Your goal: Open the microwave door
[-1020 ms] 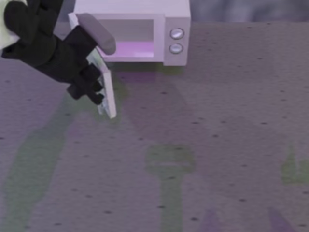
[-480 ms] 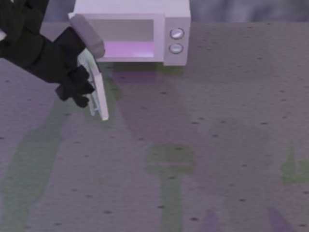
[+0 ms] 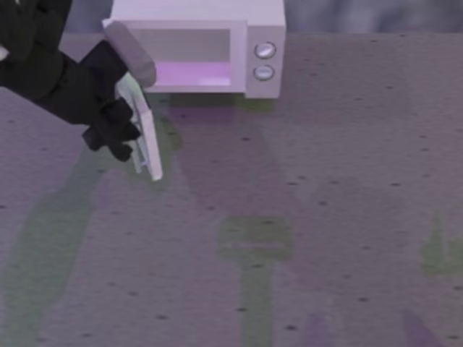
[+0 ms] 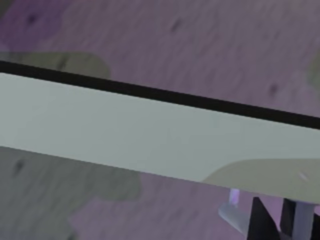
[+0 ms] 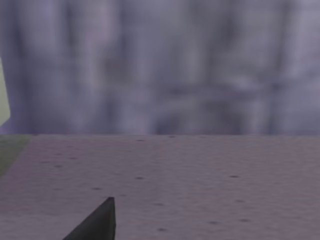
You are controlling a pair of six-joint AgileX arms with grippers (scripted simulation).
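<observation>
The white microwave (image 3: 210,11) stands at the back of the table, its pink-lit interior (image 3: 192,72) exposed. The microwave door (image 3: 150,144) is swung wide open toward the left and sticks out toward the front. My left gripper (image 3: 123,139) is at the door's outer face, shut on its handle. In the left wrist view the door's pale edge (image 4: 150,130) runs across the picture. Below it my black fingers (image 4: 262,222) hold the handle strip (image 4: 235,217). Of my right gripper, only a dark tip (image 5: 100,222) shows in its wrist view; it is outside the top view.
Two round silver knobs (image 3: 265,50) sit on the microwave's right front panel. The speckled table (image 3: 289,217) stretches in front of the microwave, crossed by greenish shadows. A blurred grey wall (image 5: 160,65) lies beyond the table's far edge.
Since one second ago, my left gripper has pulled the door further left and wider open. Over the last half second, almost nothing has moved.
</observation>
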